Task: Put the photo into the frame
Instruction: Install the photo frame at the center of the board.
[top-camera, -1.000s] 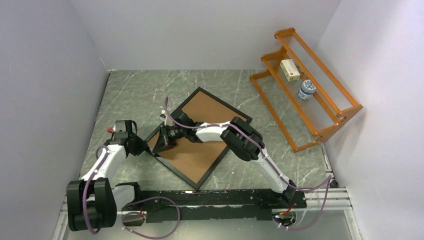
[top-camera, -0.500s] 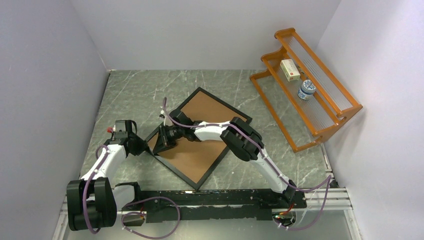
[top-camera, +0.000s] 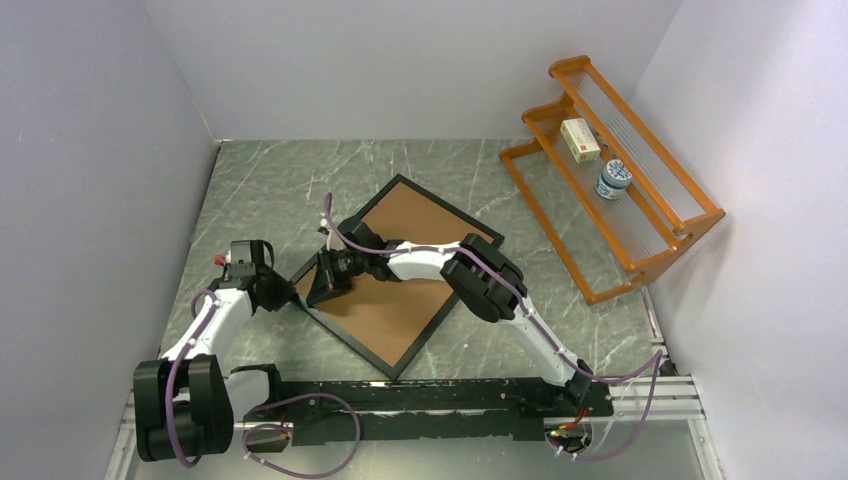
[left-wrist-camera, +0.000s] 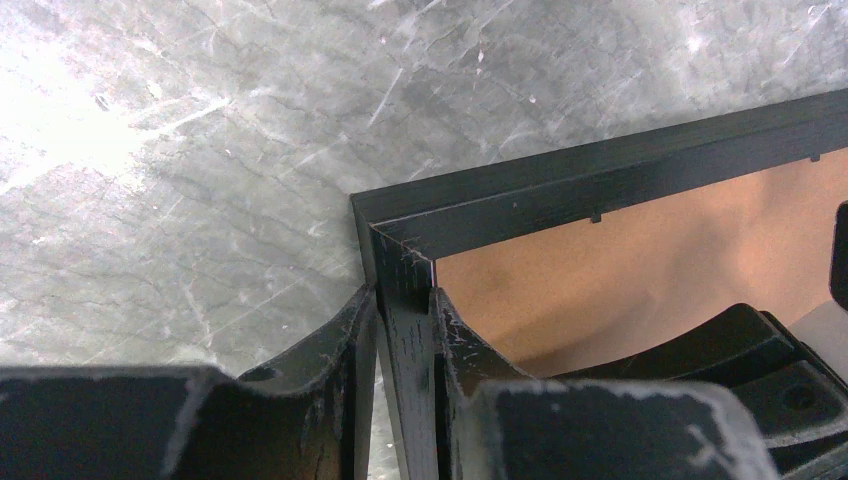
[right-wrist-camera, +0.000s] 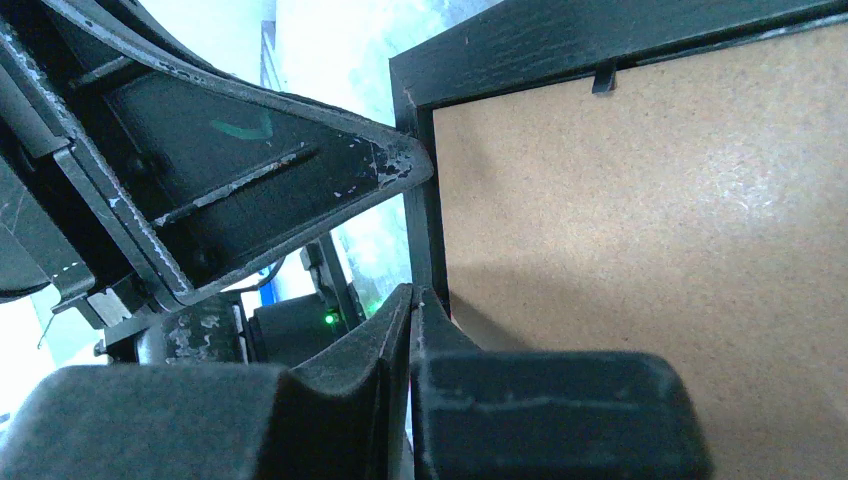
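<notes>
The black frame lies face down on the table with its brown backing board up. My left gripper is shut on the frame's left corner rail, which shows between the jaws in the left wrist view. My right gripper hovers over the same corner. In the right wrist view its jaws are pressed together right at the frame's rail, beside the board. The left gripper's fingers show there too. The photo is not visible in any view.
An orange wooden rack stands at the right back, holding a small box and a blue-white jar. Walls close in on the left, back and right. The arms' base rail runs along the near edge.
My right gripper has shifted slightly left toward the frame's left corner. The left gripper and the frame have not visibly moved.
</notes>
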